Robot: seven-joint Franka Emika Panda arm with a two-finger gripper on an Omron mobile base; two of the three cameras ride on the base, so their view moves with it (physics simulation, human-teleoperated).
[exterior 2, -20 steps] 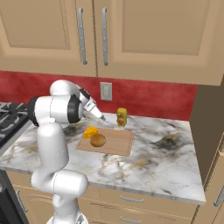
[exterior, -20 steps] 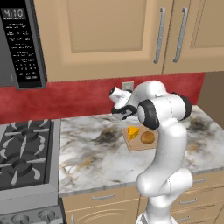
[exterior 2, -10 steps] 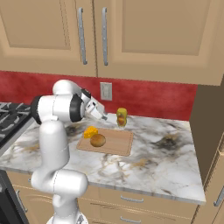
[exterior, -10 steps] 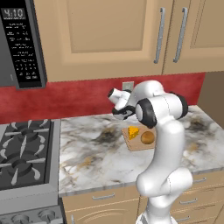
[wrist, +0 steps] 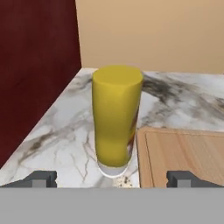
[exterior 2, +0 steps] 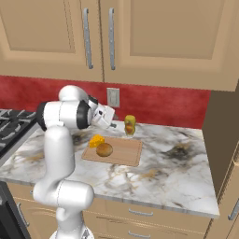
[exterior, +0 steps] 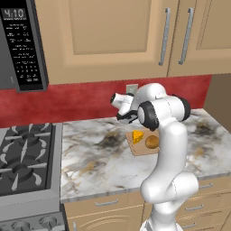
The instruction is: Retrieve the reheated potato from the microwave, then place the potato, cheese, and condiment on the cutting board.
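Gripper (wrist: 111,179) spread wide, facing upright condiment (wrist: 116,118) just beside cutting board (exterior 2: 122,151) (apparently off it); potato (exterior 2: 104,150) and cheese (exterior 2: 96,140) on board.

Kitchen bkgd: a white-grey marble counter (exterior 2: 177,163) w/ dark and rust veining is seen across the middle. A deep red backsplash (exterior: 76,101) is set behind it, w/ a pale wall outlet (exterior 2: 113,97) at approx 12 o'clock of the counter. Tan upper cabinets (exterior 2: 154,32) w/ vertical steel handles (exterior: 164,35) are hung above. A gas stove (exterior: 25,155) w/ black grates is fitted at 9 o'clock in left base view. Tan drawers (exterior 2: 140,217) w/ steel pulls are seen below the counter at 6 o'clock. A tall tan side panel (exterior 2: 224,140) is placed at 3 o'clock. Lighting is even, soft.
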